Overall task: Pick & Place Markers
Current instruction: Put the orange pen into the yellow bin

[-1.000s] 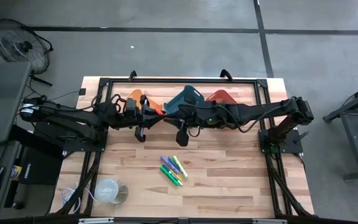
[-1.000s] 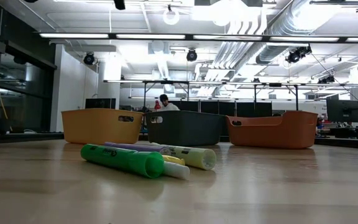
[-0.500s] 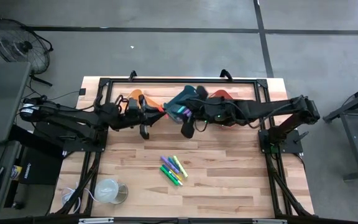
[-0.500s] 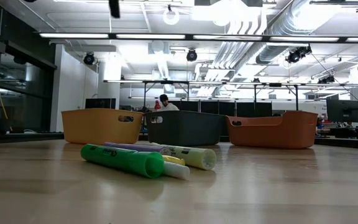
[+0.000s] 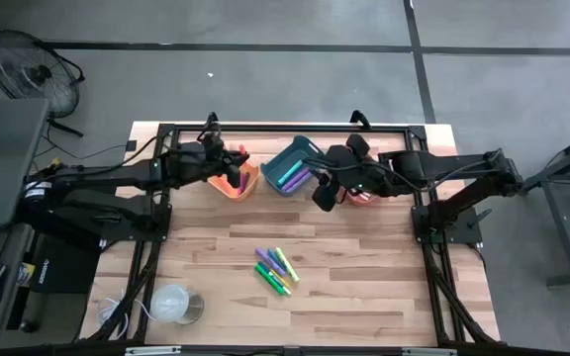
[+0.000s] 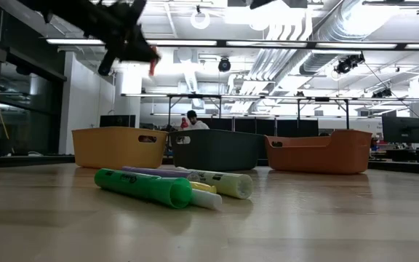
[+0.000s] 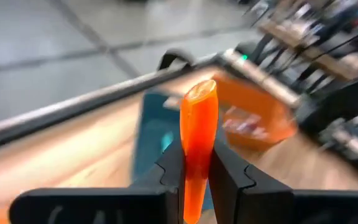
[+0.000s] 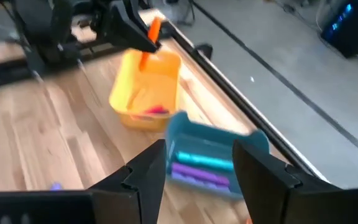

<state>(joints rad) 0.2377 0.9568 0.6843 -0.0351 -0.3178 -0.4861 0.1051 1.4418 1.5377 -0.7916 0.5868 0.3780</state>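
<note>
My left gripper is shut on an orange marker in the air over the yellow bin. It also shows high up in the low view as the left gripper. My right gripper hangs open and empty between the blue bin and the red-orange bin. The blue bin holds purple and teal markers. Several loose markers lie flat in a cluster at the table's middle and show as markers in the low view. My left gripper pinches the orange marker's lower part between its two fingers. The marker lies along the fingers and its free end sticks out past the tips. The fingers come from the table's left, slanting slightly down. The marker is lifted clear, above the yellow bin.
The three bins stand in a row along the table's far edge, inside a black frame. A white round cup lies near the front left corner. Bare wood lies around the marker cluster.
My left gripper has gone toward the table's far edge with the orange marker and swung round and come down, ending over the yellow bin. My right gripper has drawn back toward the table's right and far side and tipped downward.
</note>
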